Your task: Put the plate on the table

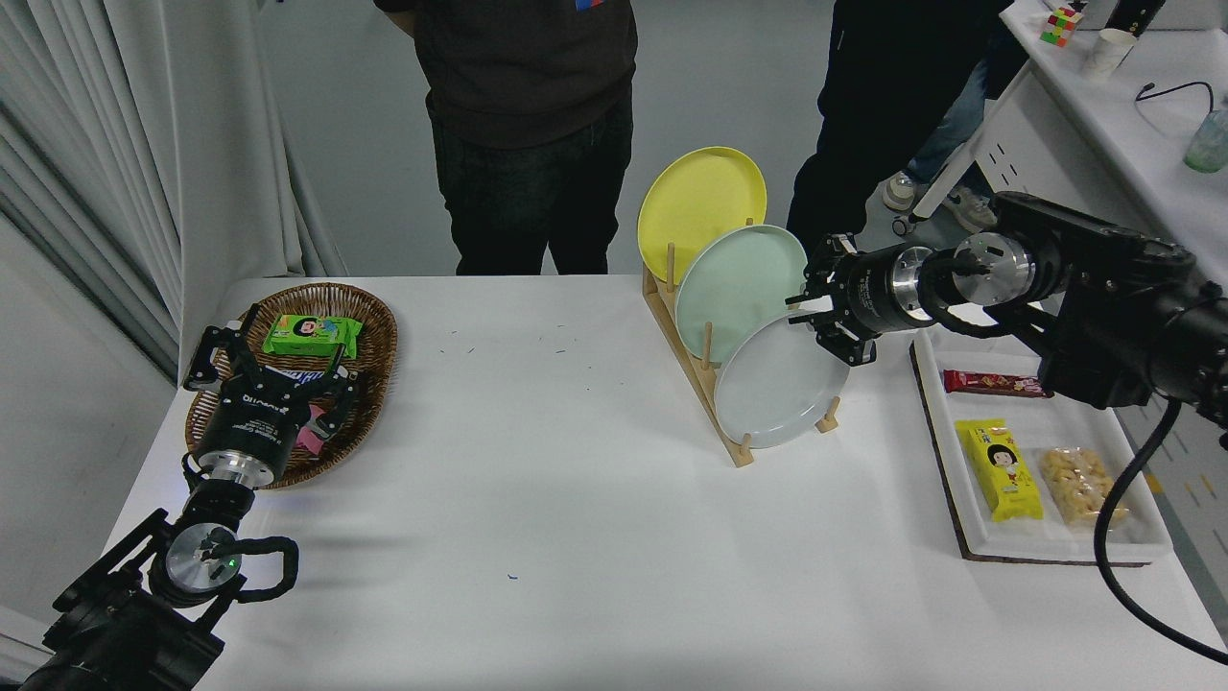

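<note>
The pale grey plate (pixel 779 386) stands on edge in the front slot of a wooden rack (pixel 705 379) on the white table (pixel 537 499). A mint green plate (pixel 739 283) and a yellow plate (pixel 698 203) stand behind it. My right gripper (pixel 815 321) comes in from the right and is nearly closed on the grey plate's upper right rim, with its fingers on either side of the edge. My left gripper (pixel 273 369) is parked at the lower left over a wicker basket, open and empty.
A wicker basket (pixel 369 336) with snack packs sits at the left. A white tray (pixel 1046 537) with snacks lies at the right edge. Two people stand at the far side. A side table with a cup and cube is at top right.
</note>
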Motion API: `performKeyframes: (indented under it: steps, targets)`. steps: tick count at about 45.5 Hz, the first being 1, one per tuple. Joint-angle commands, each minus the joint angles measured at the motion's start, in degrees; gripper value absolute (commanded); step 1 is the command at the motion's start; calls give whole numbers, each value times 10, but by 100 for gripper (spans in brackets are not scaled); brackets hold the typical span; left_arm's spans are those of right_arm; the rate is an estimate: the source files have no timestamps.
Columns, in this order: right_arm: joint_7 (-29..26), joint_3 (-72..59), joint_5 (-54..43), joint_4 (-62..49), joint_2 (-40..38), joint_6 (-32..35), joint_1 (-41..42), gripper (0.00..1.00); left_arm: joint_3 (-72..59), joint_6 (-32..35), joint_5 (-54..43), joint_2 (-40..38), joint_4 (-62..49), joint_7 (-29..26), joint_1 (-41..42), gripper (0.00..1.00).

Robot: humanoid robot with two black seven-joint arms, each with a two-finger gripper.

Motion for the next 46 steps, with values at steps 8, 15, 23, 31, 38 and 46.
performKeyframes:
  steps: [8,15,23,31,38,46]
  targets:
    - [0,0,0,-5,3,1,-1,18,0,0,0,0,0,0,0,98]
    - [0,0,0,-4,3,2,0,17,0,0,0,0,0,0,0,98]
    - [-1,0,1,-4,2,2,0,15,0,0,0,0,0,0,0,98]
    - [-1,0,1,-4,2,2,1,14,0,0,0,0,0,0,0,98]
    - [-3,0,1,-4,3,2,1,13,0,0,0,0,0,0,0,98]
    - [-17,0,1,-4,3,2,1,11,0,0,0,0,0,0,1,98]
